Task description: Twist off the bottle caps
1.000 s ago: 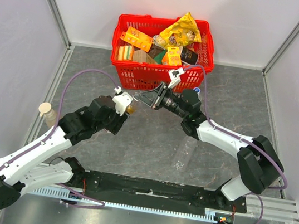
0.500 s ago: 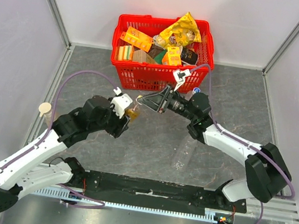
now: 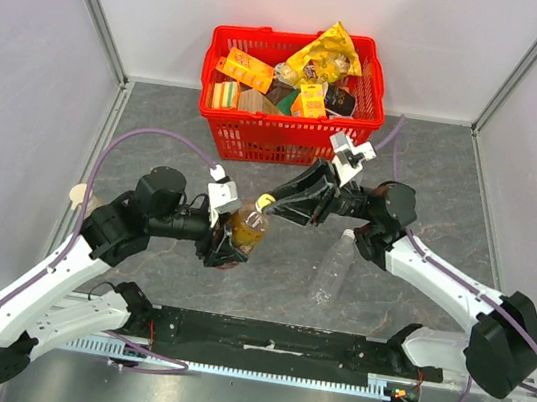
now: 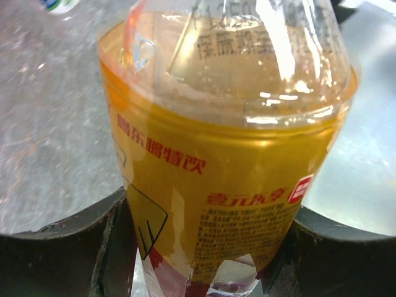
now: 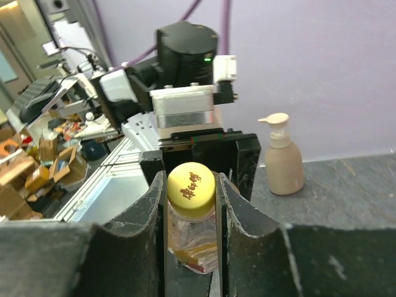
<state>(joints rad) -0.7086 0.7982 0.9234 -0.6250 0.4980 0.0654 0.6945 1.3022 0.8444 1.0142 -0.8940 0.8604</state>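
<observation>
My left gripper [image 3: 230,244] is shut on a yellow-labelled bottle [image 3: 246,230] of amber drink and holds it tilted above the table; in the left wrist view the bottle [image 4: 229,154] fills the frame between the black fingers [image 4: 108,241]. Its yellow cap [image 3: 265,202] points toward the right arm. My right gripper [image 3: 270,204] is closed around that yellow cap [image 5: 191,184], with a finger [image 5: 151,210] pressing each side. A clear bottle [image 3: 330,273] with a white cap [image 3: 348,235] lies on the table to the right. The blue cap is hidden.
A red basket [image 3: 287,141] full of snack packs stands at the back. A beige bottle [image 3: 79,195] stands at the left wall behind the left arm and shows in the right wrist view [image 5: 283,159]. Grey walls close the sides.
The left arm lifted the yellow-labelled bottle and brought it nearer and to the right. The right gripper followed it and opened slightly at the yellow cap.
</observation>
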